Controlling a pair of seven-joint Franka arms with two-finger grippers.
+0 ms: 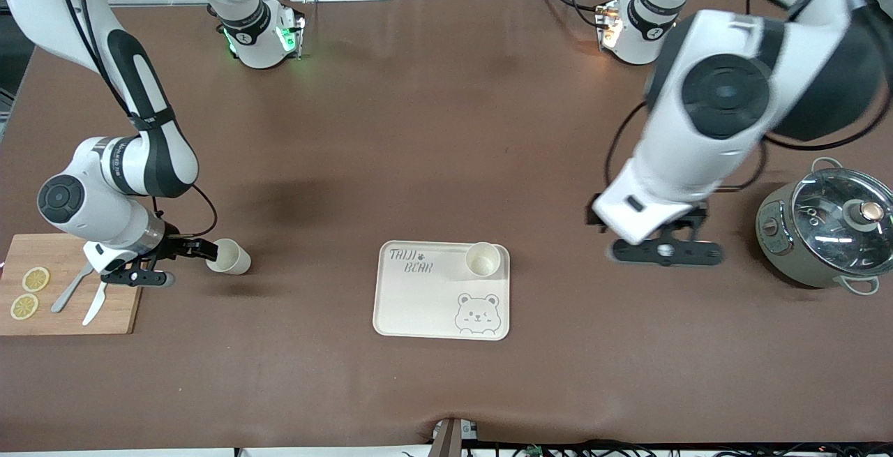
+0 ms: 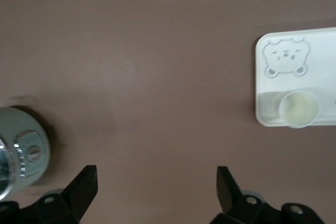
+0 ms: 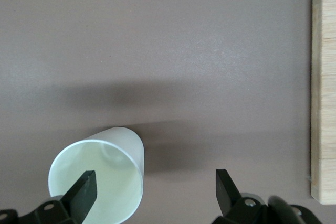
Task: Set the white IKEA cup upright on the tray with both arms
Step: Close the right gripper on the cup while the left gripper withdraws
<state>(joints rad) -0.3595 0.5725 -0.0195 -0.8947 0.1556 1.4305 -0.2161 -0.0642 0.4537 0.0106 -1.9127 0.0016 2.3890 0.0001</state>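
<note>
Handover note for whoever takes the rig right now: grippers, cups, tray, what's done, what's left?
Left gripper: open, empty, over bare table between the tray and the pot.
Right gripper: open, low at the lying cup, one finger in front of its mouth; no grip yet.
Upright cup: standing on the tray's corner nearest the left arm's base.
Lying cup: on its side on the table beside the cutting board, toward the right arm's end.
Done: one cup placed upright.
Left: grasp the lying cup and stand it on the tray.
</note>
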